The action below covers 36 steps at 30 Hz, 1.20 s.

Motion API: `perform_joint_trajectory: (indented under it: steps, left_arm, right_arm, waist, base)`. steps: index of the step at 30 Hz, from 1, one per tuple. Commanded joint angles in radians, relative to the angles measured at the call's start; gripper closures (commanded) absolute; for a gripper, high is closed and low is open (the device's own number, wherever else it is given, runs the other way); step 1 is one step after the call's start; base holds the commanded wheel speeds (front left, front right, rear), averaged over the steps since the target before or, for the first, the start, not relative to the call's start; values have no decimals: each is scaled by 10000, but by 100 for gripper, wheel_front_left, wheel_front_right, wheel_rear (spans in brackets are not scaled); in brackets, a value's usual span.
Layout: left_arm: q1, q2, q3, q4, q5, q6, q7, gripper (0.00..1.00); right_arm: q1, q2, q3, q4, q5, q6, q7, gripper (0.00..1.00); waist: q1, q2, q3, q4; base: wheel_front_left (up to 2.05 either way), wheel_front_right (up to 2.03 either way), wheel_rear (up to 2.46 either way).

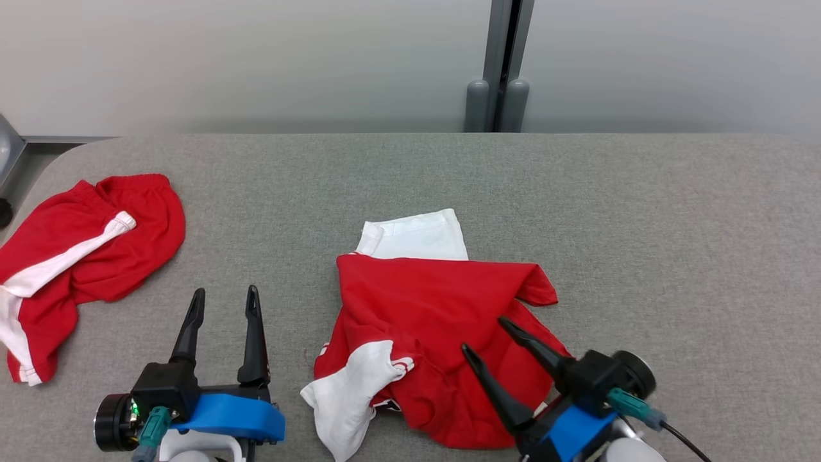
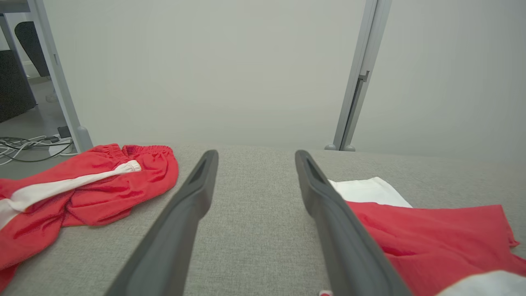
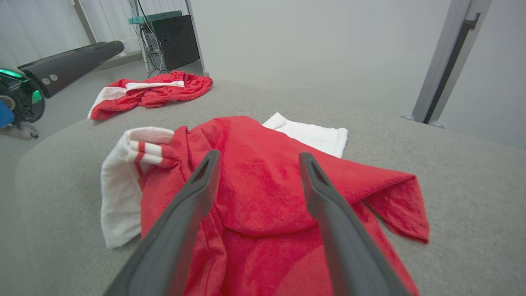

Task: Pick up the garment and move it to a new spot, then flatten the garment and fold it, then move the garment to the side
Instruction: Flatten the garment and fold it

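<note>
1. Grey cloth-covered table (image 1: 641,205), wide, w/ a rounded corner at far left.
2. On it, approx mid-width & near the front edge: a crumpled garment (image 1: 423,314), mostly red. A flat white part sticks out on the far side. A white bit w/ red stripes lies at front left.
3. At the left end: red shorts (image 1: 83,256) w/ a white side stripe, bunched up, well apart from the garment, elastic waist twd the far edge.

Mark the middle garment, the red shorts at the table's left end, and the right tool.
middle garment (image 1: 417,301): head view, red body panel.
red shorts (image 1: 147,224): head view, red cloth below the waistband.
right tool (image 1: 482,333): head view, midway between its fingertips.
</note>
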Motion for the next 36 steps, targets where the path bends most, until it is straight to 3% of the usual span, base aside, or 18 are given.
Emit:
perform_joint_trajectory:
  steps: [1,10,16,23,29,36]
  left_arm:
    - [99,2,85,-26,88,-27,-27,0]
    - [233,0,213,-13,188,-139,-29,0]
    - [316,0,262,-41,231,-146,-27,0]
    - [352,0,245,-56,271,-146,-27,0]
    - [302,2,211,-33,344,-147,-28,0]
    - [110,0,124,-57,281,-111,-27,0]
  right_arm:
    - [334,-93,-209,-183,-47,1,-36,0]
    - [1583,247,-2611,-816,-375,3,-36,0]
    - [1970,448,-3484,-591,-804,3,-37,0]
    - [1972,556,-3660,-246,-1090,1,-37,0]
    - [1238,517,-3204,288,-1104,1,-37,0]
    - [217,405,-2527,2081,-963,1,23,0]
  waist:
    - [0,-1,-43,-52]
    - [0,-1,-214,-145]
    - [0,-1,-290,-155]
    - [0,-1,-321,-116]
    - [0,-1,-319,-6]
    - [0,-1,-56,191]
  base:
    - [0,0,0]
    - [0,0,0]
    - [0,0,0]
    - [0,0,0]
    - [0,0,0]
    - [0,0,0]
